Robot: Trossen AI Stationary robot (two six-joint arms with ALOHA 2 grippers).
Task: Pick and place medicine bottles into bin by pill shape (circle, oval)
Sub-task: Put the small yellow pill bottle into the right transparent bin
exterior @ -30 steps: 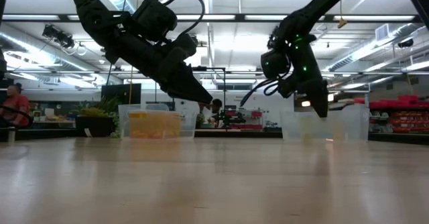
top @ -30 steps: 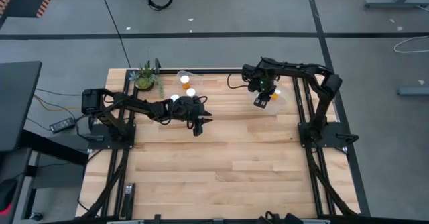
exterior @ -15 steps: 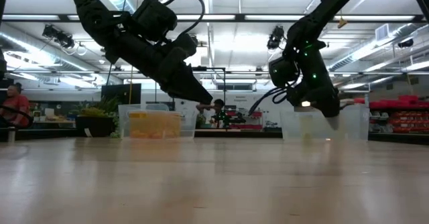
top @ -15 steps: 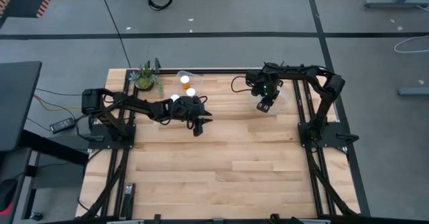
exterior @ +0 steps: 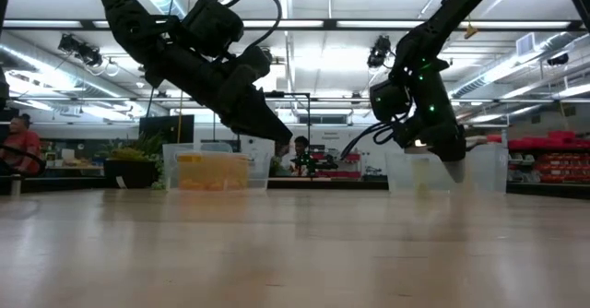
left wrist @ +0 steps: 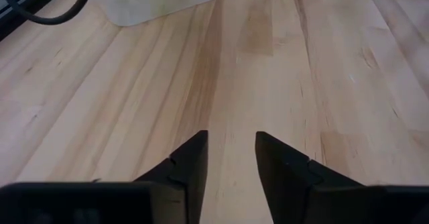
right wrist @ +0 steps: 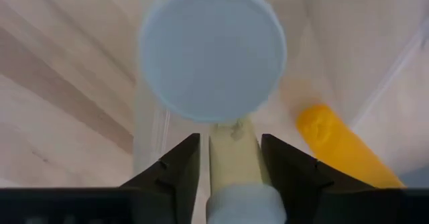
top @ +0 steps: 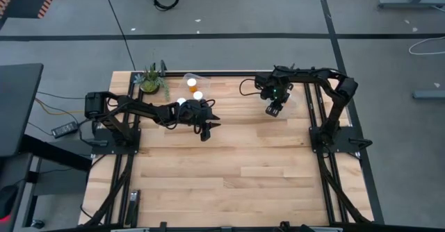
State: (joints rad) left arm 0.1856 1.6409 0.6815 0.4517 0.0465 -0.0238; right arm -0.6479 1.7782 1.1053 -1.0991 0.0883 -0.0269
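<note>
Upper right of the high view: right gripper (top: pixel 272 110) hangs over the clear plastic tub (right wrist: pixel 348 70), jaws slightly apart around a pale bottle (right wrist: pixel 236 158); grip uncertain. White-capped bottle (right wrist: pixel 212 51) and orange bottle (right wrist: pixel 338 142) lie inside. Centre-left: left gripper (left wrist: pixel 229 158) hovers above bare wooden table (left wrist: pixel 268 63), jaws apart, empty. Three white-capped bottles (top: pixel 194 89) sit in the upper-left tub (exterior: pixel 214 170).

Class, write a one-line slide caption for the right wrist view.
Right gripper opens its fingers around a bottle over a clear tub, above a white-capped bottle.
</note>
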